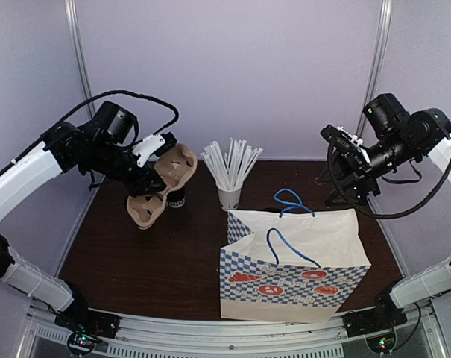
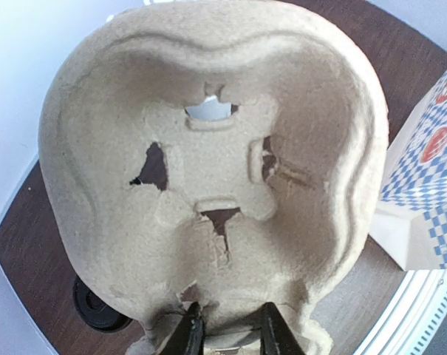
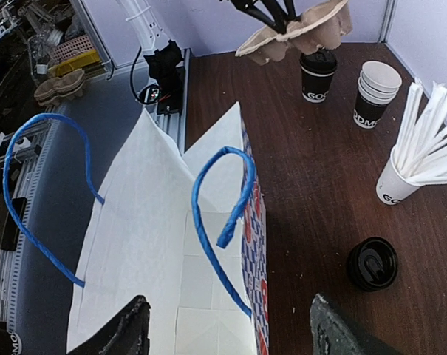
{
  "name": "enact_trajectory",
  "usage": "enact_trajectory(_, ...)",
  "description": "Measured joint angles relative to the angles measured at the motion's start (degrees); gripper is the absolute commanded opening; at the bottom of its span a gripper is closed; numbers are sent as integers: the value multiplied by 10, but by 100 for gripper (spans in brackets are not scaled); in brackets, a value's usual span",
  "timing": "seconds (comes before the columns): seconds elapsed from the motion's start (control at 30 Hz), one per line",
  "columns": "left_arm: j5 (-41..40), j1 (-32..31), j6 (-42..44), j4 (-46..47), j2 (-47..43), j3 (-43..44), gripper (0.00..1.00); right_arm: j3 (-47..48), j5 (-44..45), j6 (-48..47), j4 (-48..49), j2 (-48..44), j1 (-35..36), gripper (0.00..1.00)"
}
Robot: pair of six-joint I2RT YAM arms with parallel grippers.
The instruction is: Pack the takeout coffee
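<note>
Left wrist view: the left pincer (image 2: 227,334) is closed on the rim of a brown moulded-pulp cup carrier (image 2: 208,170), held in the air close over the small black lidded paper coffee cup (image 3: 317,74), which stands on the dark counter (image 3: 312,185). The right pincer (image 3: 230,329) is held wide open.

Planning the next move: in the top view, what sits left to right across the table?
Brown moulded-pulp cup carrier in the left hand → white paper cup of straws → white paper bag with blue checks and handles
</note>
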Motion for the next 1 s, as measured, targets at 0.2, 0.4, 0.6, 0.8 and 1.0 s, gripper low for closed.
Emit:
enact_trajectory(0.2,59,0,-9,-16,-35,66,25,1,6,0,-5,20,42,72)
enact_trajectory(0.4,140,-1,-26,5,-53,122,25,-26,39,22,14,43,85,53)
enact_trajectory(0.6,177,-2,-32,20,-53,164,25,-19,59,55,30,90,111,0)
enact_trajectory(0.8,183,-2,-34,20,-60,167,25,43,68,81,33,153,147,0)
enact_trajectory(1.0,207,-2,-35,19,-90,146,26,152,45,116,33,215,149,0)
